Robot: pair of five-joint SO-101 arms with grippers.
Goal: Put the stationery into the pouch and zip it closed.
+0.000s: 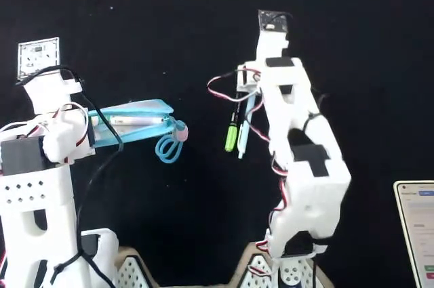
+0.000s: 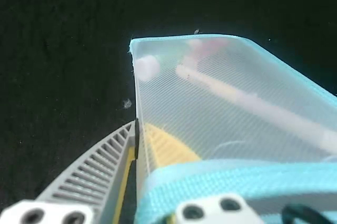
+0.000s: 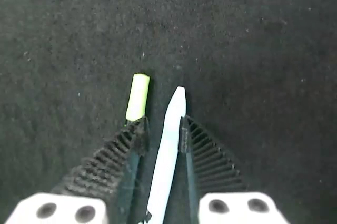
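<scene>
My left gripper (image 1: 95, 129) is shut on one end of a light blue mesh pouch (image 1: 135, 122) and holds it off the black table. In the left wrist view the pouch (image 2: 226, 108) is clamped at my left gripper (image 2: 138, 129), and a white pen (image 2: 253, 103) lies inside it. A blue loop (image 1: 168, 147) hangs from the pouch's far end. My right gripper (image 1: 247, 95) is down at the table, open, its jaws on either side of a white pen (image 3: 168, 139). A green highlighter (image 3: 138, 96) lies just beside that pen, outside one finger.
Square circuit boards are mounted on my two arms. A lit screen (image 1: 417, 227) sits at the right edge. The black tabletop (image 1: 380, 64) stretches out on the right.
</scene>
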